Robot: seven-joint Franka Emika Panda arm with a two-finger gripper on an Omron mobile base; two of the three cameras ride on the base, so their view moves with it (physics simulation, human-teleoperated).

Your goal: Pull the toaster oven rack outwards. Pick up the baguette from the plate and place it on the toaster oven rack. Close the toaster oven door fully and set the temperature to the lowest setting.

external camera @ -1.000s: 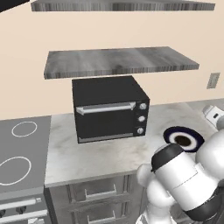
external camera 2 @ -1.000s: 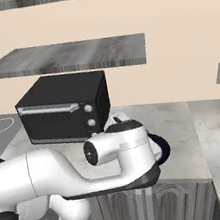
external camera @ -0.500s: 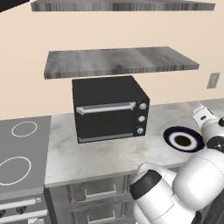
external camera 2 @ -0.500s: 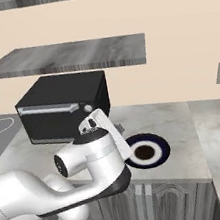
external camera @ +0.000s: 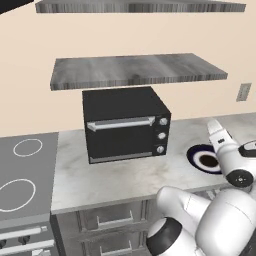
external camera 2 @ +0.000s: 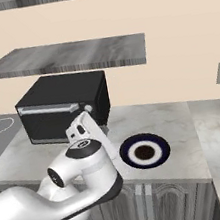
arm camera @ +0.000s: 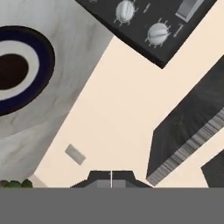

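- Gripper (arm camera: pixel 111 177) is clenched on nothing, its tips pressed together, hanging over the counter (external camera: pixel 125 175) near its front edge, right of the toaster oven (external camera: pixel 125 122).
- Toaster oven door (external camera: pixel 122 140) stands shut, its bar handle (external camera: pixel 120 123) along the top edge. The plate (external camera: pixel 192 152) to the right, near the counter's front edge, has a bare centre, so the knob step looks like what remains.
- Temperature knob (external camera: pixel 163 121) tops the column at the oven's right front; in the hand view it is probably the one nearest the oven's corner (arm camera: pixel 157 33).
- Knob looks small, rigid and smooth-rimmed, likely slippery; it should turn, not pull.
- Jaws must open first, then pinch the rim from opposite sides, square on.
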